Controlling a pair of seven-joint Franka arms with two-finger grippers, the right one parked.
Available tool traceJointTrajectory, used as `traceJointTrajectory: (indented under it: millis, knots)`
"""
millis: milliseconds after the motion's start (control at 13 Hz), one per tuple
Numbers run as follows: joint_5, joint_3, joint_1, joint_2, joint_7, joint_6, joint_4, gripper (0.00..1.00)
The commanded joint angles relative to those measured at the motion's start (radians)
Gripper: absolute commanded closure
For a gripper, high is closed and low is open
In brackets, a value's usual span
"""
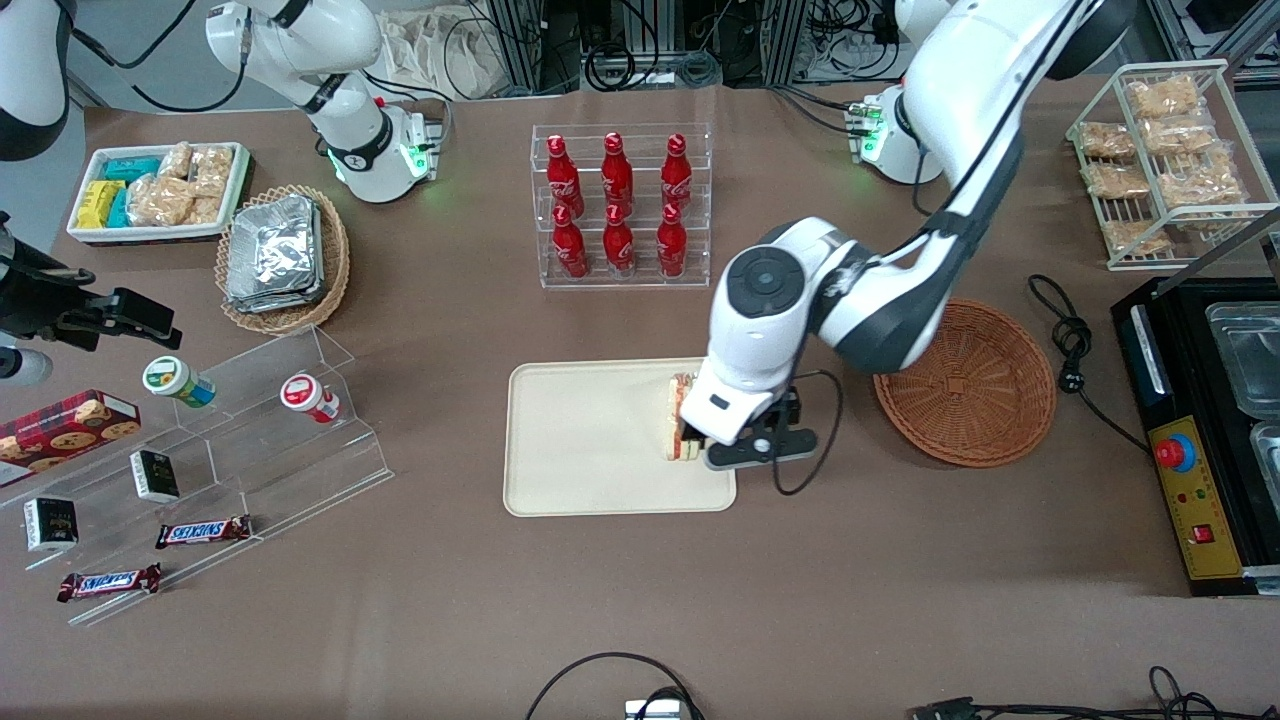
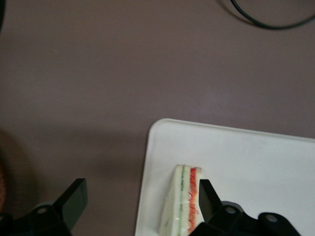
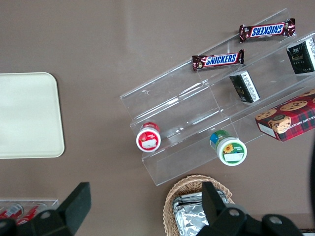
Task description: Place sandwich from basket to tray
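The sandwich [image 1: 680, 420] [image 2: 184, 209] stands on its edge on the cream tray [image 1: 590, 440] [image 2: 246, 157], close to the tray's rim toward the working arm's end. My left gripper [image 1: 700, 442] [image 2: 141, 192] hangs high over it and is open. One finger lines up with the sandwich's red-filling side in my left wrist view, but is well above it. The other finger is well apart from the bread, over the brown table just outside the rim. The reddish-brown basket [image 1: 965, 385] stands on the table toward the working arm's end, partly under the arm, and holds nothing that I can see.
A clear rack of red bottles [image 1: 620, 205] stands farther from the front camera than the tray. A black cable [image 1: 815, 440] loops between tray and basket. Toward the parked arm's end are a tan basket of foil packets [image 1: 283, 260] and a clear stepped shelf [image 1: 250, 440].
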Motion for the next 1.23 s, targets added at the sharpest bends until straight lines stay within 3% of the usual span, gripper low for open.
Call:
traceJointTrajectory:
  millis: [0,462,692,1000,1154]
  knots:
    - [-0.02,-0.002,0.054,-0.081,-0.006,-0.053,-0.017,0.0]
    - [-0.048,-0.006,0.15,-0.161,0.036,-0.122,-0.017,0.0]
    - [-0.121,-0.002,0.201,-0.202,0.134,-0.159,-0.017,0.0]
    - [-0.14,0.0,0.247,-0.241,0.223,-0.198,-0.031,0.0]
    - [-0.187,0.029,0.267,-0.285,0.325,-0.222,-0.051,0.0]
